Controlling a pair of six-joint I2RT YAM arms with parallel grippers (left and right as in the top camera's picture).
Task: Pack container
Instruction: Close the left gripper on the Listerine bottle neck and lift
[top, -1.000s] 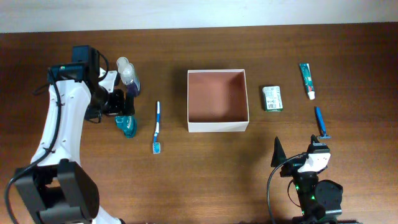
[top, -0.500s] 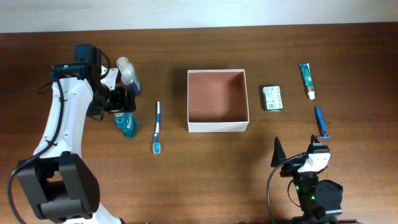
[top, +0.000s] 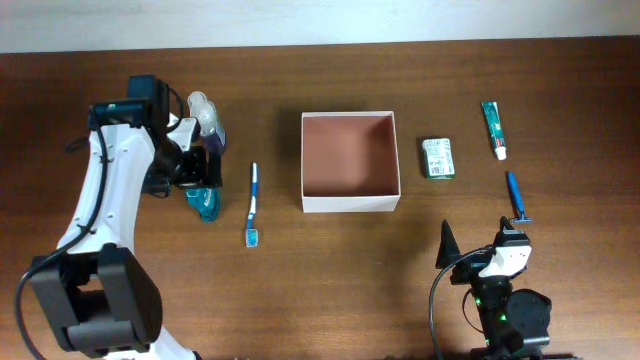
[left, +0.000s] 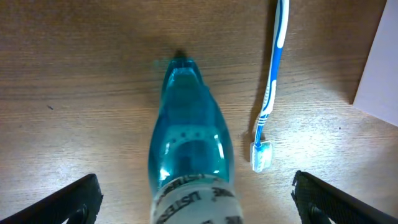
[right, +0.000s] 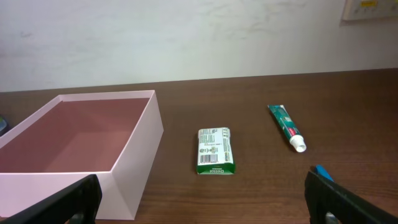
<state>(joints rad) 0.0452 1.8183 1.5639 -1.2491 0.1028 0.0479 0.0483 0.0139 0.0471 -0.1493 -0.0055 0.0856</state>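
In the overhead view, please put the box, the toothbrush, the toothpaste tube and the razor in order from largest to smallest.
1. The container, by far the largest.
2. The toothbrush, long but thin.
3. The toothpaste tube and the razor look about equally long, so I do not rank them.

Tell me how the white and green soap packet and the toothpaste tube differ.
Shape: the soap packet is a short, wide block, while the toothpaste tube is long and slim and ends in a white cap.
Place: the soap packet lies just right of the container; the toothpaste tube lies farther right and farther back.
Shared: both are partly green, lie flat on the table and are outside the container.
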